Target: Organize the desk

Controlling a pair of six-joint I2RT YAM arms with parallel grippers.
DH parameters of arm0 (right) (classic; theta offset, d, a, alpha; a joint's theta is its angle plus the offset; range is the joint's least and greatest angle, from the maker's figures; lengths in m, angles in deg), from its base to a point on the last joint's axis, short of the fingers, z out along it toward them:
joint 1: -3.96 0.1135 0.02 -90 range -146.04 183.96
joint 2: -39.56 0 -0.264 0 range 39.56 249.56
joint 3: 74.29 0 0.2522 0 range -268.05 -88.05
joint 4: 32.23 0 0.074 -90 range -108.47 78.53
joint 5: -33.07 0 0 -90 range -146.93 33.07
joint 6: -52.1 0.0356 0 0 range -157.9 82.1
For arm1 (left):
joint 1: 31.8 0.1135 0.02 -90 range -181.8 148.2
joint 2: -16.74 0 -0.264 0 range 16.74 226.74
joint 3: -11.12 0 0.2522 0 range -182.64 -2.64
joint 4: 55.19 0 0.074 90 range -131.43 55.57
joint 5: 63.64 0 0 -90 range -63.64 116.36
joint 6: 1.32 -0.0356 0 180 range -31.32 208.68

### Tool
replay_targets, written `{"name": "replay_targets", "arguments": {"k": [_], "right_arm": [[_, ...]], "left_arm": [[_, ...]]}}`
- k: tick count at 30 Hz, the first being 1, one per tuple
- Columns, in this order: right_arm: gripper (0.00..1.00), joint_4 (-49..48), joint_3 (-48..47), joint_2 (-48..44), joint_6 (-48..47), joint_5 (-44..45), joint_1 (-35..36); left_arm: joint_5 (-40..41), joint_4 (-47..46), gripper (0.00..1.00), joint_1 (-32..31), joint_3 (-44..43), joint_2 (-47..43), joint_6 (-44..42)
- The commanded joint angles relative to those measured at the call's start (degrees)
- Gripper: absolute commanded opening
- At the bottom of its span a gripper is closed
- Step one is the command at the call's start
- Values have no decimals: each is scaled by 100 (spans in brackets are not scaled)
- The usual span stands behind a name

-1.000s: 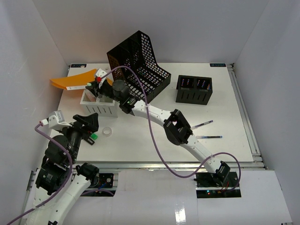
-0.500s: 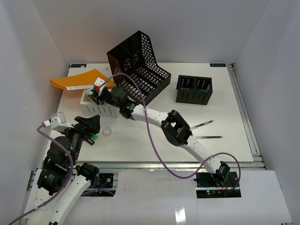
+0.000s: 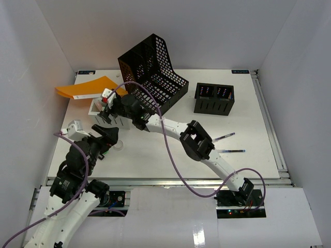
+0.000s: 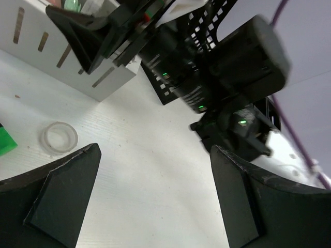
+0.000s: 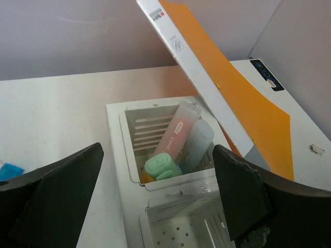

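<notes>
Found the desk [image 3: 258,113] filling the floor of a white-walled enclosure, with a metal rail along its near edge. Noted a black mesh file rack [image 3: 155,72] at the far middle. Logged an orange folder [image 3: 85,88] at the far left corner, tilted, one edge overhanging a white slotted bin [image 5: 116,139]. Cannot tell from any view whether folder and bin touch. Recorded a black two-compartment box [image 3: 214,98] upright to the right of the rack, apart from it.

Observed the right arm [image 3: 199,142] stretched diagonally across the desk, with the right gripper [image 5: 156,155] hovering directly over the bin, jaws spread wide, nothing between them. Saw the left gripper [image 4: 154,150] over the near-left part of the desk, just in front of the bin, jaws likewise spread wide and holding nothing.

Counted two pens [image 3: 223,137] lying on the right half, near each other, not touching. Found in one compartment of the bin a pink-labelled tube [image 5: 178,129], a pale tube [image 5: 199,142] and a green-capped marker [image 5: 163,166], packed together. Noted a clear tape ring [image 4: 59,137] flat on the desk before the bin, and a green item [image 4: 4,142] near it, cut off at the frame edge.
</notes>
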Motion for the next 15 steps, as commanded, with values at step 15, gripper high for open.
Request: {"name": "replay_targets", "arguments": {"k": [15], "right_arm": [[90,3493,1629,-3123,-1137,-4970,-1678]], "left_arm": [[-177,207,98,3,17,712,437]]}}
